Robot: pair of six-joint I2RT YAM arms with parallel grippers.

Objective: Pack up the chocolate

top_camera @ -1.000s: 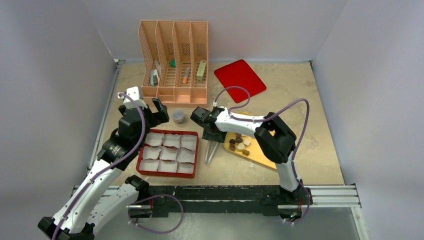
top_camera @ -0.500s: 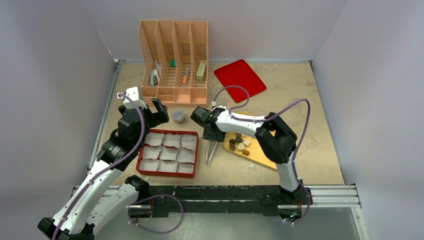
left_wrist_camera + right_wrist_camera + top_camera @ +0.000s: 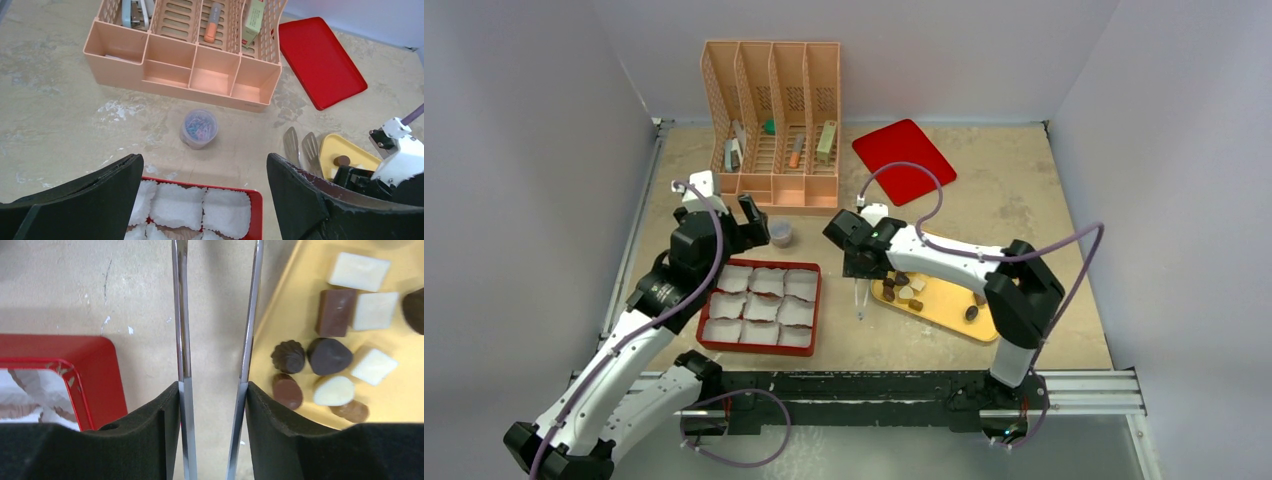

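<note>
Gripping a pair of metal tongs [image 3: 182, 315], the right gripper [image 3: 212, 390] hangs at the middle of the top view. Its fingers clench the handles, and the blades stand apart over bare worktop between the red box [image 3: 100, 370] and the yellow tray [image 3: 280, 315]. Most of the chocolate [image 3: 327, 356] lies clustered on the tray's left end, and the paper cups [image 3: 177, 205] look empty. The left gripper [image 3: 204, 165] is released above the box's upper edge. The first pick seems under way. Next, the blades must shift right to straddle one piece, then pinch gently.
</note>
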